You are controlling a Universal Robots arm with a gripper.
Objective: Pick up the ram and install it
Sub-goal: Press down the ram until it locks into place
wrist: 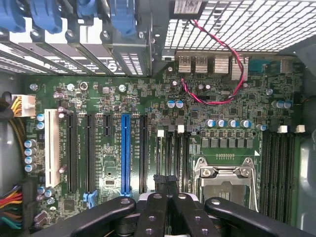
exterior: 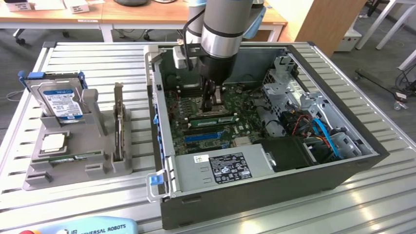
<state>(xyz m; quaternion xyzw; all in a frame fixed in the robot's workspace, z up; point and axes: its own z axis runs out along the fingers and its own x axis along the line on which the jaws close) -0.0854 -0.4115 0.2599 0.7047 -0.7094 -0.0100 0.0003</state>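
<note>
Your gripper (exterior: 215, 108) is down inside the computer case (exterior: 260, 195), fingers clenched together over the motherboard (wrist: 148, 133). The ram (exterior: 213, 118) lies just beneath its tips among the memory slots, its long axis running toward the exterior view's right. The fingers do not pinch it; whether they press on it, you cannot tell.

"UNIVERSAL ROBOTS" reads in dark letters on the blue pendant (exterior: 91, 227) at the exterior view's bottom edge. The labels on the power supply (exterior: 224, 168) and hard drive (exterior: 63, 102) are too small to read
</note>
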